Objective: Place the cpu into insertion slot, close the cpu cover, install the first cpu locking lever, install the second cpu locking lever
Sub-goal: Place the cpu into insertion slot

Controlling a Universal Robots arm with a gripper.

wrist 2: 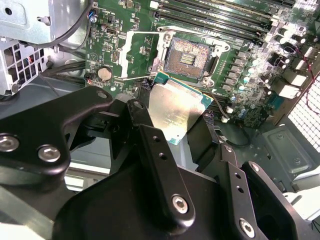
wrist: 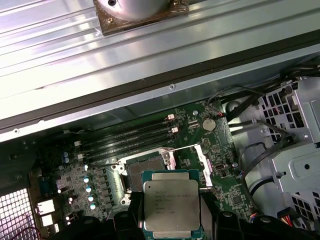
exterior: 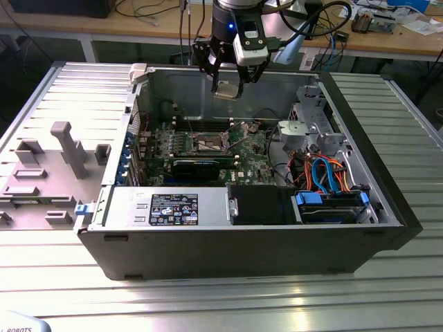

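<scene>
the claw (exterior: 229, 83) is closed on the cpu (wrist 2: 175, 112), pinching it by two opposite edges, with the silver top facing up toward the wrist. in the exterior view it hangs over the open case (exterior: 242, 242), near the far wall and well above the board (wrist 2: 115, 50); the case lies on the ribbed worktop (exterior: 208, 304).

the relation that matters is cpu to slot (wrist 2: 187, 57). the slot lies below the claw and offset to one side, not straight under it. in both wrist views the dark square socket shows just past the chip's leading edge, and the chip overlaps only the near rim. cpu and slot are clearly apart in height, with nothing touching.

the cover (wrist 2: 161, 50) is swung open and stands up from the side of the slot, so the pin field is bare and nothing lies between chip and socket.

in the first wrist view the chip's edges run close to parallel with the slot's rim, with perhaps a slight twist between them. i judge the chip's flat face roughly level with the board, though the second wrist view's slant makes that hard to confirm.

the cpu is not yet seated, and the cover is not yet closed.
</scene>
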